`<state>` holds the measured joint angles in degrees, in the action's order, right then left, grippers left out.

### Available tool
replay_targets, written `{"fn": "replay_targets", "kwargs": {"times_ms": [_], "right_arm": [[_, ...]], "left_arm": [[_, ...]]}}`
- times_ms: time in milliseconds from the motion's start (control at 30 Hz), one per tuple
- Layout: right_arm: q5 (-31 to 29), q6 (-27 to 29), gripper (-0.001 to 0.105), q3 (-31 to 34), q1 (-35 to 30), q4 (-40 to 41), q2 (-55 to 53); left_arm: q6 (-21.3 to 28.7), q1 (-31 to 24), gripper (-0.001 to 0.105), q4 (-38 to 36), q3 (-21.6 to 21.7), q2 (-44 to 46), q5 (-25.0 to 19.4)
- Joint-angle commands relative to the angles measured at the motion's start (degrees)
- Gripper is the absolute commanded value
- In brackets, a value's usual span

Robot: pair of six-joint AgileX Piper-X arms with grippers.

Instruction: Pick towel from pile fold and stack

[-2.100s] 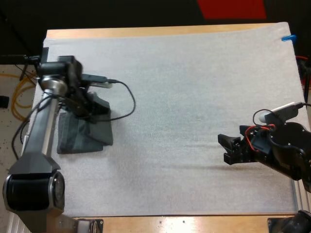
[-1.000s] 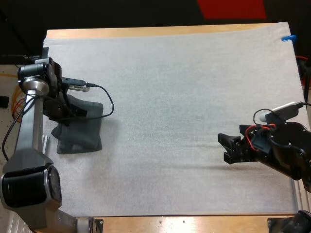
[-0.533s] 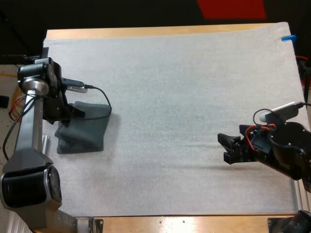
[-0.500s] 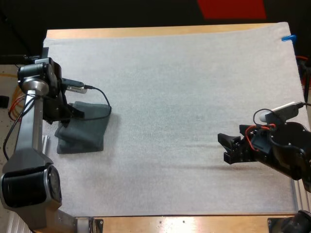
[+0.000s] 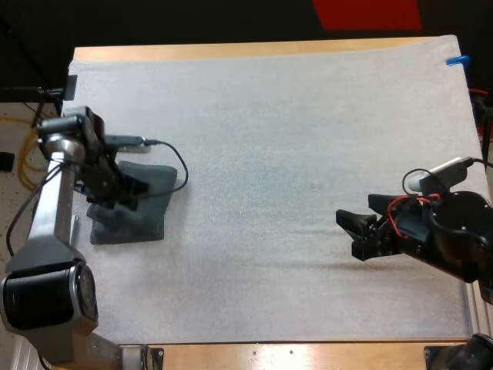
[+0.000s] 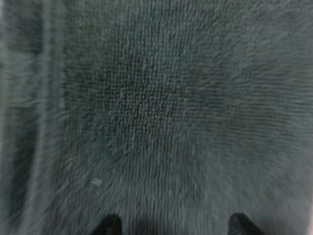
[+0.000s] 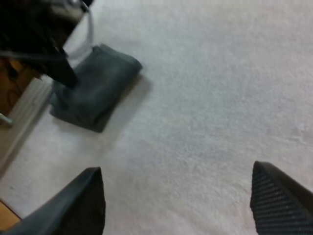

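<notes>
A dark grey-green folded towel stack (image 5: 149, 218) lies at the mat's left edge; its top towel sits a little askew. My left gripper (image 5: 125, 194) is low over the stack. In the left wrist view the towel's pile (image 6: 146, 107) lies close under the gripper (image 6: 174, 227), whose two fingertips (image 6: 110, 226) stand apart with nothing pinched between them. My right gripper (image 5: 348, 231) hovers open over bare mat at the right, far from the towels. From the right wrist view the stack (image 7: 93, 88) lies far ahead of the open gripper (image 7: 178, 205), with the left arm (image 7: 46, 34) over its far end.
The white mat (image 5: 293, 139) covers most of the wooden table (image 5: 231, 51). The stack sits close to the table's left edge, with floor and yellow cables (image 5: 27, 154) beyond it. Bare mat spreads between the two grippers.
My left gripper has shifted a little left and nearer, lower over the stack, and the top towel's far corner has spread right. My right gripper has edged slightly left.
</notes>
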<state>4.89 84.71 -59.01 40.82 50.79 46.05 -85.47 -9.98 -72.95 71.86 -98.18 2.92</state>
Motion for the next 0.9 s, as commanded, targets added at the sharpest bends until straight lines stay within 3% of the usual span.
{"fn": "replay_targets", "kwargs": {"times_ms": [0,200,300,600,867], "right_arm": [[0.58,-0.05,0.062,-0.35,0.02,-1.36,-0.50],[1.88,-0.05,0.062,-0.35,0.02,-2.23,-0.50],[1.88,-0.05,0.062,-0.35,0.02,-2.23,-0.50],[1.88,-0.01,0.062,-0.35,0.02,-2.23,-0.50],[1.88,0.34,0.062,-0.35,0.02,-2.23,-0.36]], "left_arm": [[-0.49,-0.03,0.044,2.02,-2.25,-0.02,0.24],[-0.90,-0.03,0.044,8.31,-10.96,-0.02,-3.97],[-1.64,-0.03,0.044,9.47,-12.62,-0.02,-3.97],[-1.71,-0.03,0.044,9.80,-8.26,5.36,-3.88],[-1.71,-0.03,0.044,13.07,-3.17,16.21,0.79]]}}
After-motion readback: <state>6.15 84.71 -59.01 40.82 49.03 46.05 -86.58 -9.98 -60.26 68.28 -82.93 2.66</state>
